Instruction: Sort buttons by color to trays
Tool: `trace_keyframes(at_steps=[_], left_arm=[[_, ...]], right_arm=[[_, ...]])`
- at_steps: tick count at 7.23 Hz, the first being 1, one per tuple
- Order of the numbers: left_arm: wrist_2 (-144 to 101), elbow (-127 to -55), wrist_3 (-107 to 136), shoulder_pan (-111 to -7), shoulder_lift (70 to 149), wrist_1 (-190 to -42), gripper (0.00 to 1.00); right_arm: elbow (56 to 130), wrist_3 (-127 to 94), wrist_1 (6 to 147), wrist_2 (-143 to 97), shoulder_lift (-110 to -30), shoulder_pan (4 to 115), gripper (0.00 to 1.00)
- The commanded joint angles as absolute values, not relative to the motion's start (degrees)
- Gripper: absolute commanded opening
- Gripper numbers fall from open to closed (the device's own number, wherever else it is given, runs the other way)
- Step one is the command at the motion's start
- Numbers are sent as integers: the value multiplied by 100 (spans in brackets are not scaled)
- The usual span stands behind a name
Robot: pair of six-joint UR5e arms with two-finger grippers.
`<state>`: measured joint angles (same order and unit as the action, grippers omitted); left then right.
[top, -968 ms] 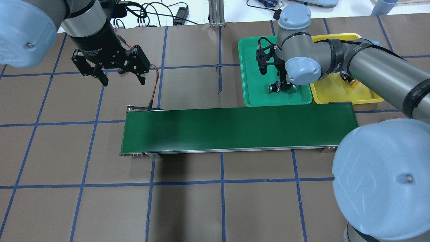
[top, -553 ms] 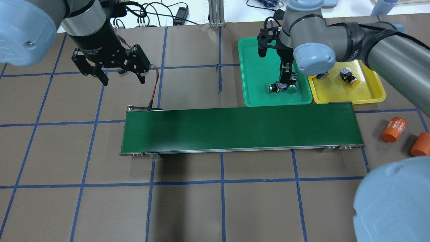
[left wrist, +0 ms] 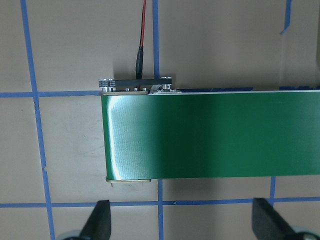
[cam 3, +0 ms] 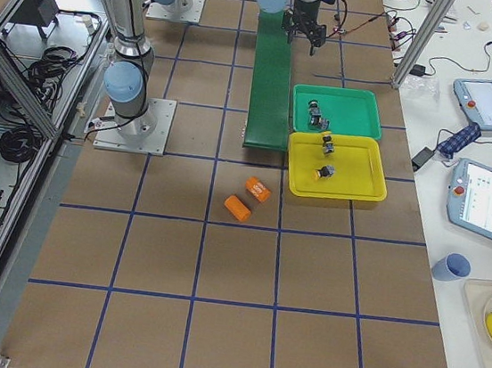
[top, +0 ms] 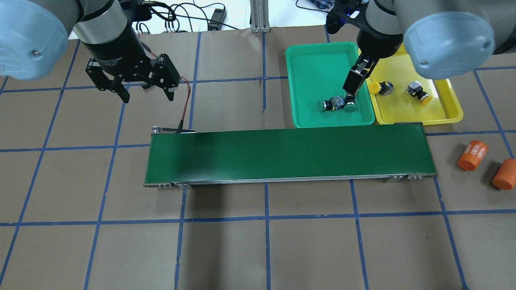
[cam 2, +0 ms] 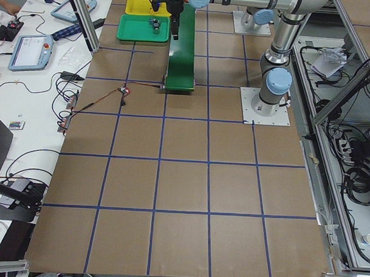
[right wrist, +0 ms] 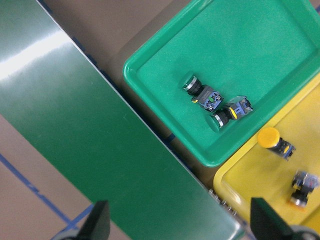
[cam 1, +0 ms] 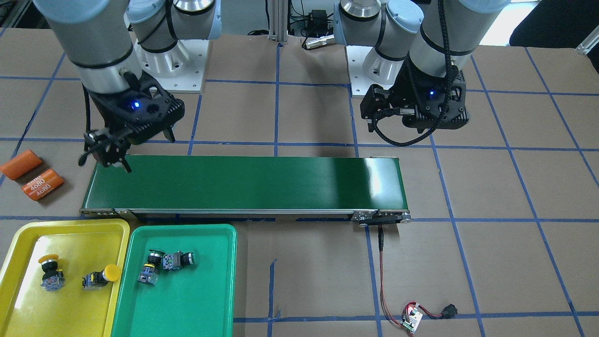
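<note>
- The sorting is judged finished: each small push-button switch shown is lying in the shallow plastic tray matching its cap colour, and none is seen elsewhere.
- 2 green-capped buttons (cam 1: 149, 269) (cam 1: 180, 259) are counted in the green rectangular tray (cam 1: 187, 306), touching or nearly touching each other, just beyond the right claw (cam 1: 106, 154) across the belt's end.
- 2 yellow-capped buttons (cam 1: 49, 274) (cam 1: 99, 276) are counted in the yellow rectangular tray (cam 1: 65, 316), apart from each other, also beyond the right claw and a little to its outer side.
- 2 trays are counted, set side by side and touching.
- The right claw is released, with nothing held; it is poised above the end of the long dark-green conveyor belt (cam 1: 243, 182), which is bare.
- The left claw (top: 148, 96) is likewise spread wide and empty, beside the belt's other end, well apart from both trays.
- 2 orange cylinders (cam 1: 21, 164) (cam 1: 43, 184) are lying on the brown paper-covered bench (cam 1: 318, 281) beside the right claw; they are not counted as task pieces.
- 1 small white circuit board (cam 1: 412, 320) is wired to the belt's end near the left claw.
</note>
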<state>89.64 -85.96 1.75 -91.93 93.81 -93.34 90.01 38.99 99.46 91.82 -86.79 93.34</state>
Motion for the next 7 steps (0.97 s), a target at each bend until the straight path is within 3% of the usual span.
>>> trace_keyframes(at_steps=[1, 3, 7], left_arm=[[8965, -8622, 176, -9193, 9352, -9334, 100], [8956, -8622, 176, -9193, 9343, -9334, 100], [8965, -8613, 176, -9193, 9325, -9334, 100]], right_arm=[[8974, 1299, 9668, 9158, -9105, 9343, 100], [8913, -413, 9467, 8810, -9141, 9369, 100], [8437, -668, 8605, 8771, -8938, 9334, 100]])
